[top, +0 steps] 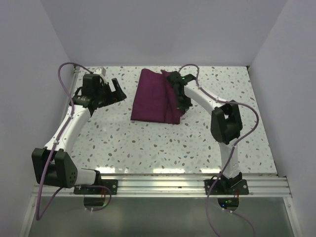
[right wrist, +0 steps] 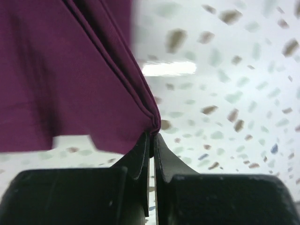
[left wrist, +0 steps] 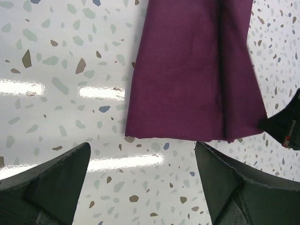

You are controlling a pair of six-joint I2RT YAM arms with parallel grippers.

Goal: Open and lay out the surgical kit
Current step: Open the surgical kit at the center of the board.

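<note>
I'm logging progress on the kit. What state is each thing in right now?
cloth wrap: folded up, not yet opened, no contents showing.
left gripper: open, holding nothing, raised well above the table, off the wrap's left edge.
right gripper: shut on a folded edge of the cloth wrap.

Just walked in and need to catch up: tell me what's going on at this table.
Two robot arms are working on a folded plum cloth wrap lying on the speckled table. The right gripper is shut on a fold at the wrap's right edge. The left gripper is open and holds nothing, over the table to the wrap's left. No tray or instruments show, so the kit is not yet laid out.
</note>
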